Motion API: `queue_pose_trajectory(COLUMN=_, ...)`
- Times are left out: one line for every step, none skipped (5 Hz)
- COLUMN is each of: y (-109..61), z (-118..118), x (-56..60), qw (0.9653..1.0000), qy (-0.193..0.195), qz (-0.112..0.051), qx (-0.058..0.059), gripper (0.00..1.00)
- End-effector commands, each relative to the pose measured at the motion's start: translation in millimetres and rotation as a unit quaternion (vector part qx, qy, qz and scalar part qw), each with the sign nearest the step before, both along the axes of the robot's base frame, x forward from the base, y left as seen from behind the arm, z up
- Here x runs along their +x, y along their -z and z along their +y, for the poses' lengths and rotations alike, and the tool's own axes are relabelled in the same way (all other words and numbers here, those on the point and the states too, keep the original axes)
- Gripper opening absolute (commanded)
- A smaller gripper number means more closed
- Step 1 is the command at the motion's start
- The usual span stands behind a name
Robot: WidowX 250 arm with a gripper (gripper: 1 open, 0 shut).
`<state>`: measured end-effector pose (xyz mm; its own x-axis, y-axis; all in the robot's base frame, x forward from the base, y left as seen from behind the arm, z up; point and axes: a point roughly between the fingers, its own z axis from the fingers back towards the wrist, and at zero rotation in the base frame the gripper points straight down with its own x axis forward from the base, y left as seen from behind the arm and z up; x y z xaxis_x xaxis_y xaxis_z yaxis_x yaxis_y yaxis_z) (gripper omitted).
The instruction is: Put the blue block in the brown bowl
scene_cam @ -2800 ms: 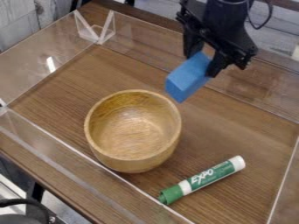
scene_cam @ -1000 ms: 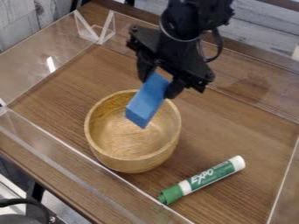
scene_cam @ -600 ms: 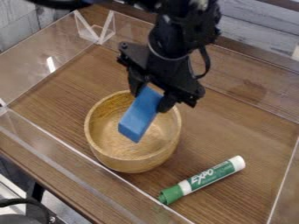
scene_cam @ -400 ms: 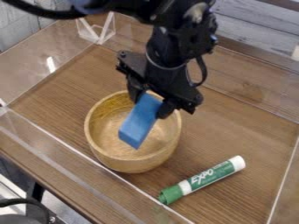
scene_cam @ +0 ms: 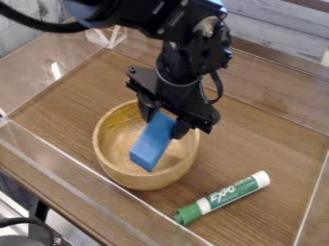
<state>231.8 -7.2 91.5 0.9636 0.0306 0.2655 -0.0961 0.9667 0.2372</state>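
Now gripping the blue block (scene_cam: 153,142) tight in the closed gripper (scene_cam: 168,113). Hanging it tilted inside the brown bowl (scene_cam: 118,165), low enough for a gentle drop.

black gripper (scene_cam: 168,109) clamped tight — angled steeply down

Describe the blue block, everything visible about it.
The blue block is a small, matte, bright-blue rectangular piece with rounded edges and a sponge-like look. It hangs tilted, its upper end clamped in the black pincer, its lower end slanting down to the left inside the brown bowl. Its lower corner sits close to the bowl's floor; whether it touches cannot be told. Only the pincer clearly touches it. It has not been released.
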Motion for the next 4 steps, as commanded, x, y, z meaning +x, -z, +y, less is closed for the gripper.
queue_pose_trajectory(y=-7.0, z=1.5, x=2.7, qw=0.9998, qy=-0.005, qz=-0.015, qx=-0.012, gripper=0.00)
queue_pose_trajectory(y=-6.5, z=2.7, x=1.8, qw=0.9997, qy=-0.006, qz=-0.014, qx=-0.019, gripper=0.00)
queue_pose_trajectory(y=-5.9, z=3.5, x=0.7, qw=0.9996, qy=-0.007, qz=-0.013, qx=-0.026, gripper=0.00)
queue_pose_trajectory(y=-5.7, z=4.2, x=-0.2, qw=0.9994, qy=-0.007, qz=-0.012, qx=-0.032, gripper=0.00)
